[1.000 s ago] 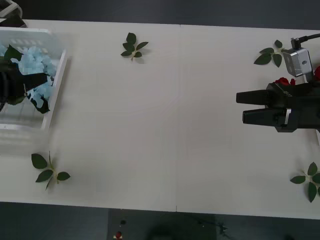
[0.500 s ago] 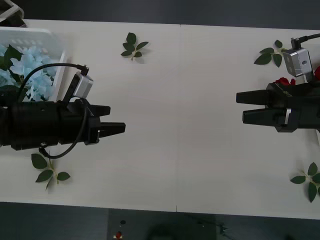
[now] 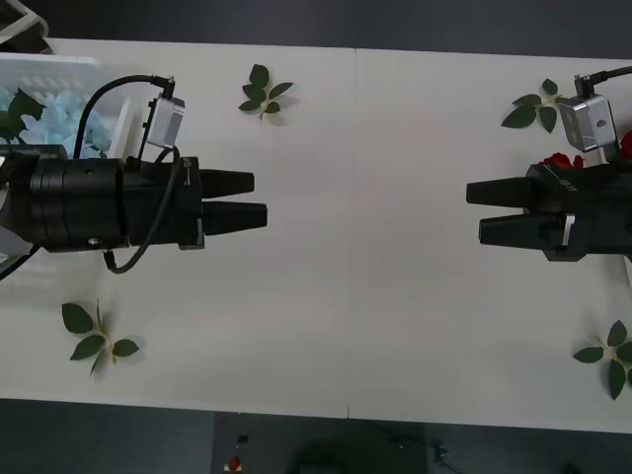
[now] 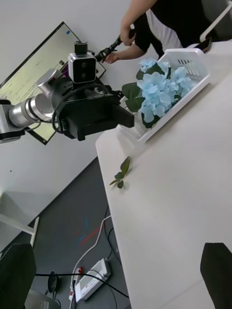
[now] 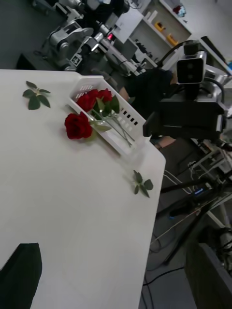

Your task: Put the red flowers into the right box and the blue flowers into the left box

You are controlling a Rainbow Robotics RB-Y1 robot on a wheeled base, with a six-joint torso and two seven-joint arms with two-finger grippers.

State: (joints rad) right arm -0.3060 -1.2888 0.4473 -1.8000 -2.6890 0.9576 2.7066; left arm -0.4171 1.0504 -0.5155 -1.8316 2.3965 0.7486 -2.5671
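Left gripper (image 3: 259, 197): black cylindrical wrist, tapered black fingers, looping black cable, grey camera box at 12 o'clock. Right gripper (image 3: 474, 209): same build.

Pale blue flowers (image 4: 162, 91) filled the slotted left box (image 4: 195, 65); deep-red flowers (image 5: 92, 104) lay in the right box (image 5: 126, 116), one bloom overhanging its rim.

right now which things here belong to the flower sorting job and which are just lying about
Job: blue flowers in the left box; red flowers in the right box, one rose hanging over its rim; left gripper and right gripper, both empty over the table.

Lying about: leaf sprigs on the table.
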